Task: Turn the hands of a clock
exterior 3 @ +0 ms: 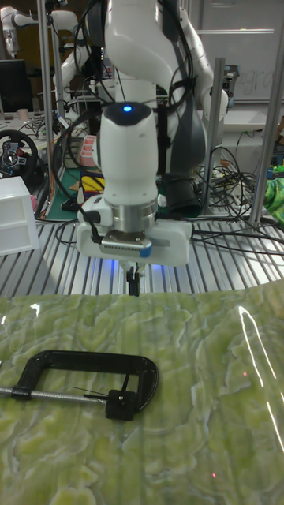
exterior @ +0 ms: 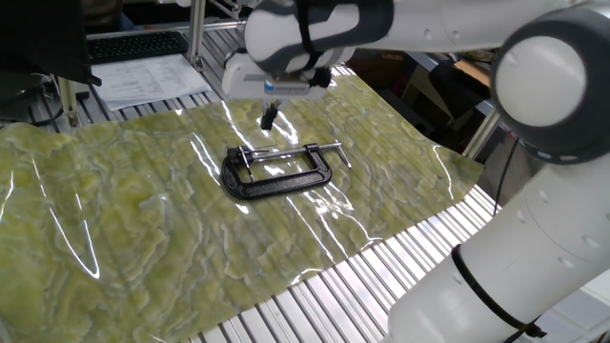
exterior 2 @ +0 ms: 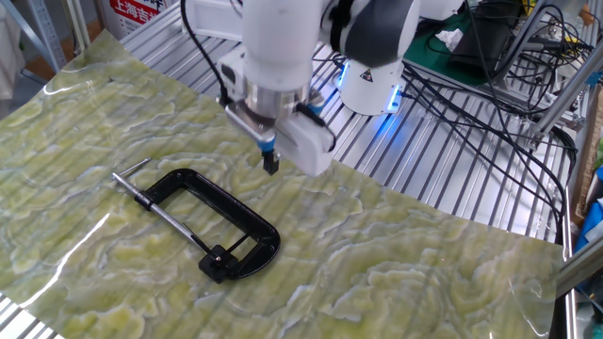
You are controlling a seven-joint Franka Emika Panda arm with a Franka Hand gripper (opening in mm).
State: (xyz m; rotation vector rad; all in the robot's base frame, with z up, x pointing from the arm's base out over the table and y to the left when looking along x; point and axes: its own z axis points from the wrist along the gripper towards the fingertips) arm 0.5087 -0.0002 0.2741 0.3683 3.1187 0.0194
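Note:
A black C-clamp (exterior: 276, 172) (exterior 2: 203, 218) (exterior 3: 87, 372) lies flat on the green mat. Its jaw holds the clock (exterior 3: 120, 404) (exterior 2: 219, 260), a small black block with thin hands pointing out to the left in the tall fixed view. In one fixed view the clock is too small to make out. My gripper (exterior: 268, 119) (exterior 2: 270, 165) (exterior 3: 133, 286) hangs pointing down above the mat, behind the clamp's curved frame and apart from it. Its fingers are shut together with nothing between them.
The green mat (exterior: 114, 219) covers a slatted metal table (exterior 2: 443, 179). Papers and a keyboard (exterior: 138, 44) lie at the back. The robot base (exterior 2: 372, 80) with its blue light and cables (exterior 2: 490, 85) stands behind. A white drawer box (exterior 3: 17, 213) sits at the left.

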